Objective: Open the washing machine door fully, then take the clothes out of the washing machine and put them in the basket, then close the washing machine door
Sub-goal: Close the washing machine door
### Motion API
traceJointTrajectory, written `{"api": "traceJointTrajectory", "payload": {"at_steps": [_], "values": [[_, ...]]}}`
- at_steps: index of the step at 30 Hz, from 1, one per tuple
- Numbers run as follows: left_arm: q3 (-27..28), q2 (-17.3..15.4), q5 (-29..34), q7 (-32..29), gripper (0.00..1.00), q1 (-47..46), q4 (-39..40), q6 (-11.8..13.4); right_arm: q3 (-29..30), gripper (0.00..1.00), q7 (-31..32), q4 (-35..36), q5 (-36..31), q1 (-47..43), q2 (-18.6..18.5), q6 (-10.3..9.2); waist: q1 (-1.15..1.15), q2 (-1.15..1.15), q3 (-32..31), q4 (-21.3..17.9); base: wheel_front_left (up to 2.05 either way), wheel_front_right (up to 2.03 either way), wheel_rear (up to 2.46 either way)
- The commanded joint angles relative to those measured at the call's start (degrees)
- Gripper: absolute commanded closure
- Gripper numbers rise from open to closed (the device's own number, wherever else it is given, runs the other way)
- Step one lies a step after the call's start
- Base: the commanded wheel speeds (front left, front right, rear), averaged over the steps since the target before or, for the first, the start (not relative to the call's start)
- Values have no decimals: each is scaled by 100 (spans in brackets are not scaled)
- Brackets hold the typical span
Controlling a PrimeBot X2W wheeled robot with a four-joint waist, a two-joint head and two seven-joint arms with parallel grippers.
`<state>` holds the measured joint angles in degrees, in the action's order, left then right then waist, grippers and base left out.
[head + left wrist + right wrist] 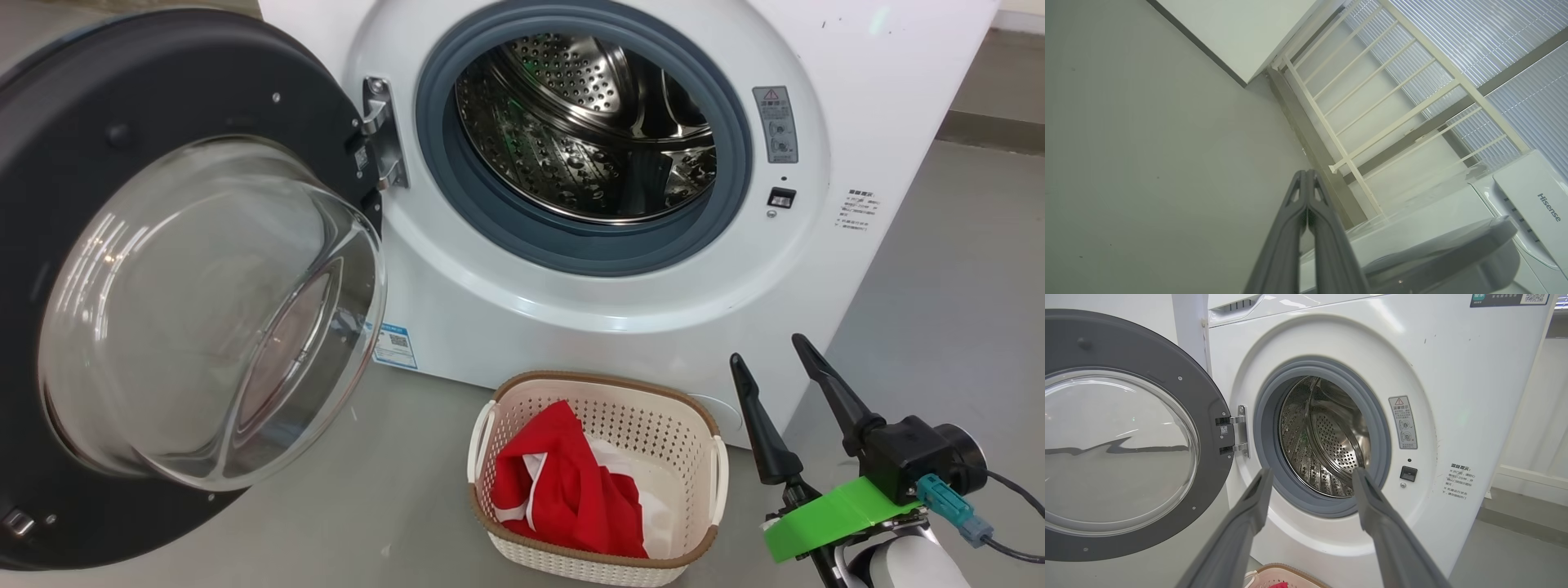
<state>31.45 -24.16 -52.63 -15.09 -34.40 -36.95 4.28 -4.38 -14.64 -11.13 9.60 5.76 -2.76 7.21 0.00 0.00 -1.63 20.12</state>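
Washing machine door (49, 163) waiting to be shut, with the swing carrying the risk

The washing machine (857, 98) is standing with its steel drum (571, 122) exposed, and no fabric is showing inside as far as I can make out. The door is hanging swung out to the robot's left on its hinge (384, 131), the glass bowl bulging toward the head camera. The basket (604, 380) is sitting on the floor just in front of the machine, below the opening, and the clothes (571, 490) are lying bunched inside it.

The right gripper (767, 349) is hovering to the right of the basket, its fingers spread wide and gripping nothing; the right wrist view has them pointing at the drum opening. The left gripper (1306, 173) is pointing off toward the floor and a white railing (1372, 122), fingers clenched together on nothing.

By my judgement only the closing is left. The door may be sweeping close over the basket as it comes round, so the bowl could be clipping the rim or dragging a raised fold of red cloth into the seal. Thin fingers pushing on glossy curved glass may be slipping sideways, and a weak shove could be leaving the latch uncaught.
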Motion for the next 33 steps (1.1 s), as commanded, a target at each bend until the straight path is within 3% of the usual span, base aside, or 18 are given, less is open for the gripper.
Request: {"api": "traceJointTrajectory", "payload": {"at_steps": [1, 7, 17, 33], "values": [[54, -396, -78, -128, 100, -207, 52, -94, -121, 0, -36, 148, 15, 98, -11, 28, 0, 0, 5, -20, 0, 0, 0], [-109, -481, -215, -691, 100, -191, -280, -322, -120, 0, -36, 141, 15, 82, -11, 28, 0, 0, -6, -75, 0, 0, 0], [-157, -429, -455, -1255, 100, -108, -392, -409, -101, 0, -36, 171, 16, 34, -11, 28, 0, 0, -45, -83, 0, 0, 0], [66, 207, -1169, -2080, 100, 407, 373, -323, -98, 0, -36, 211, 71, -56, -11, 28, 0, 0, -80, 28, 0, 0, 0]]}}
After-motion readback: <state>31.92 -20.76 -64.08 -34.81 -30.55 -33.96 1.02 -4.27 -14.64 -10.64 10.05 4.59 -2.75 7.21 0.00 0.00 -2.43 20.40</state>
